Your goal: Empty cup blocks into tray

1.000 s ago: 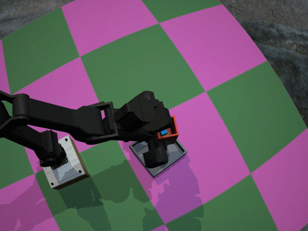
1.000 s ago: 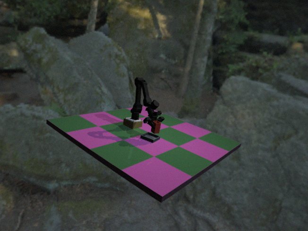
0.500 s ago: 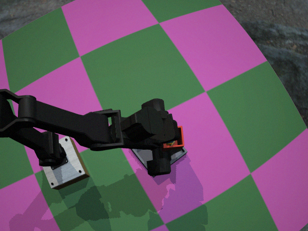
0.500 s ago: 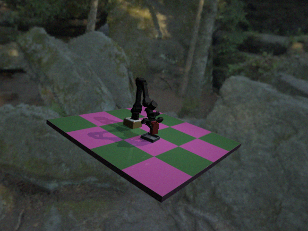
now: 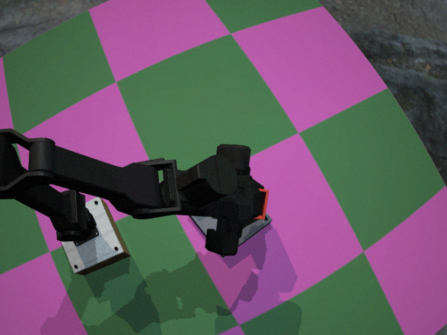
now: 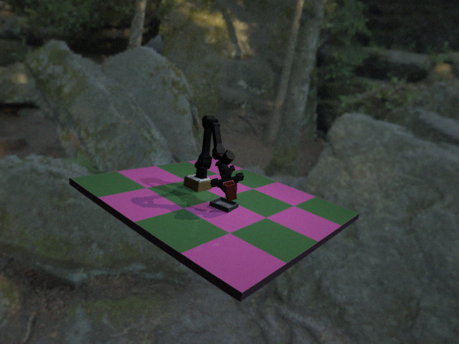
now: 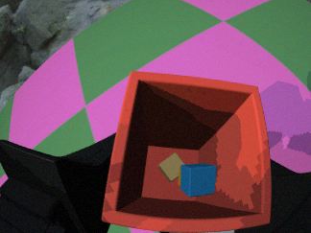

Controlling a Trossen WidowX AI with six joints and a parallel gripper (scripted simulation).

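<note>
The red cup point(image 5: 266, 204) point(image 6: 230, 192) point(image 7: 245, 142) is held off the table, above the grey tray point(image 5: 254, 234) point(image 6: 219, 208), and is tilted slightly with its mouth upward. My gripper point(image 6: 229, 187) point(image 7: 179, 135) is shut on the cup, with black fingers on either side of it in the wrist view. Inside the cup are a blue block point(image 7: 198, 180) and a tan block point(image 7: 171, 167); a thin yellow edge shows beside the blue one. The arm hides much of the tray in the top view. No block shows in the visible part of the tray.
The arm's base point(image 5: 106, 238) point(image 6: 197, 183) stands to the left of the tray in the top and exterior views. The table point(image 5: 208, 100) point(image 6: 237, 267) has green and pink squares, and its edge point(image 6: 153, 240) runs along the front left in the exterior view.
</note>
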